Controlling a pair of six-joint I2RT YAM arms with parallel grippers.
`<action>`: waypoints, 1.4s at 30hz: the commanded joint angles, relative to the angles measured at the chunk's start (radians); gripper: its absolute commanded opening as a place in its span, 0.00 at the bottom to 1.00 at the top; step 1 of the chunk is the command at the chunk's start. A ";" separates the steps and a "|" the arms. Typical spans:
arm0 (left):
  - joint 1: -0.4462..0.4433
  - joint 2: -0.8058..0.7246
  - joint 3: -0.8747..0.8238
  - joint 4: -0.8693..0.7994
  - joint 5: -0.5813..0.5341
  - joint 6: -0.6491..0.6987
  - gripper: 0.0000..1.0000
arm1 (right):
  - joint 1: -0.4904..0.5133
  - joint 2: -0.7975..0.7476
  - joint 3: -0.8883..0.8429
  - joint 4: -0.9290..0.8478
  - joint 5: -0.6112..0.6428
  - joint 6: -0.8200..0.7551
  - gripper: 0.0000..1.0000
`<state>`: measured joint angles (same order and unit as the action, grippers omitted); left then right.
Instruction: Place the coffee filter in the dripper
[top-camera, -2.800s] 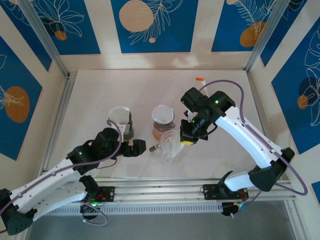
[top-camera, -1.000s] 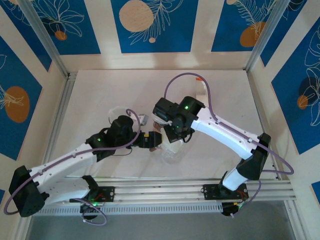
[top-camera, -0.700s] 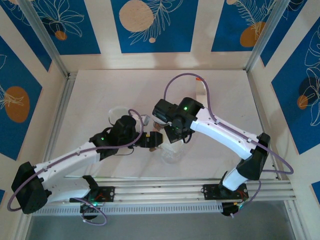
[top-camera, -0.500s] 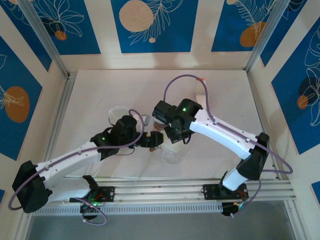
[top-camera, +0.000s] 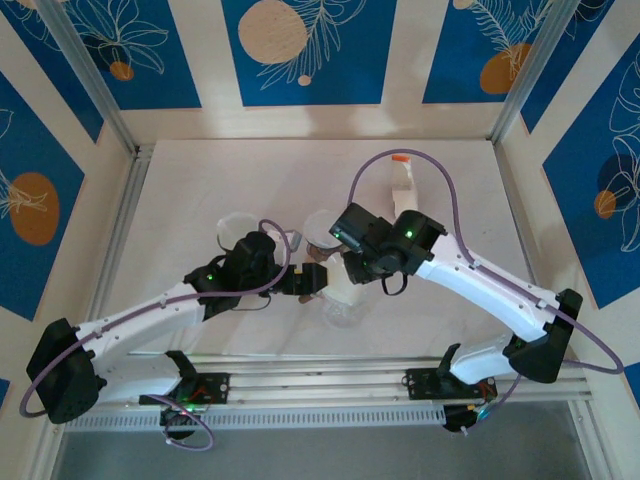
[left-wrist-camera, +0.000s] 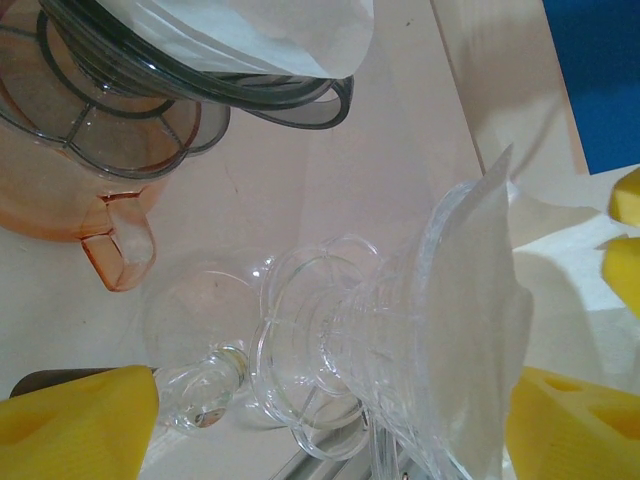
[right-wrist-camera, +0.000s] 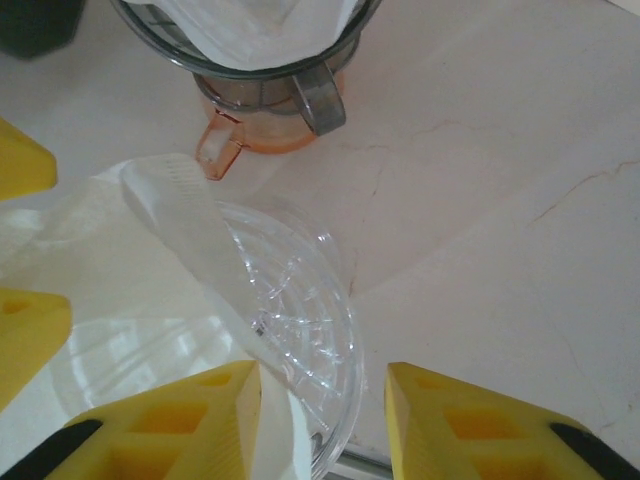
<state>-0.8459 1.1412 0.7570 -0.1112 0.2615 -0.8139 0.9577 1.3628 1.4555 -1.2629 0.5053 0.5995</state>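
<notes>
Trouble would most likely come from the paper: the coffee filter (right-wrist-camera: 185, 235) looks folded flat and draped across the clear glass dripper (right-wrist-camera: 300, 300) rather than opened into its cone. It could spring out or slide onto the table (right-wrist-camera: 500, 200) when left alone. From above, the left gripper (top-camera: 308, 282) sits at the dripper's 9 o'clock, jaws spread wide and loosely bracketing it; a nudge there could tip the dripper (it looks light). In the right wrist view the filter crosses the dripper's mouth from 10 o'clock toward 6 o'clock, its lower end brushing the inner face of one yellow finger. The right gripper (right-wrist-camera: 322, 385) hovers over the 3 o'clock rim, jaws parted and not pinching the paper; lifting away carelessly could drag it along
</notes>
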 joint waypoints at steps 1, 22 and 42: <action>0.008 0.003 -0.010 0.025 0.007 -0.016 0.87 | -0.007 -0.013 -0.045 0.043 -0.024 0.020 0.33; 0.007 -0.019 -0.036 0.072 0.019 -0.052 0.92 | 0.062 0.028 -0.061 -0.013 0.121 0.026 0.00; 0.008 -0.050 -0.066 0.051 -0.005 -0.059 0.83 | 0.096 0.013 0.002 -0.026 0.175 0.076 0.29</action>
<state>-0.8459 1.1004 0.7036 -0.0486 0.2615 -0.8707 1.0473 1.4132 1.4220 -1.2640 0.6460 0.6403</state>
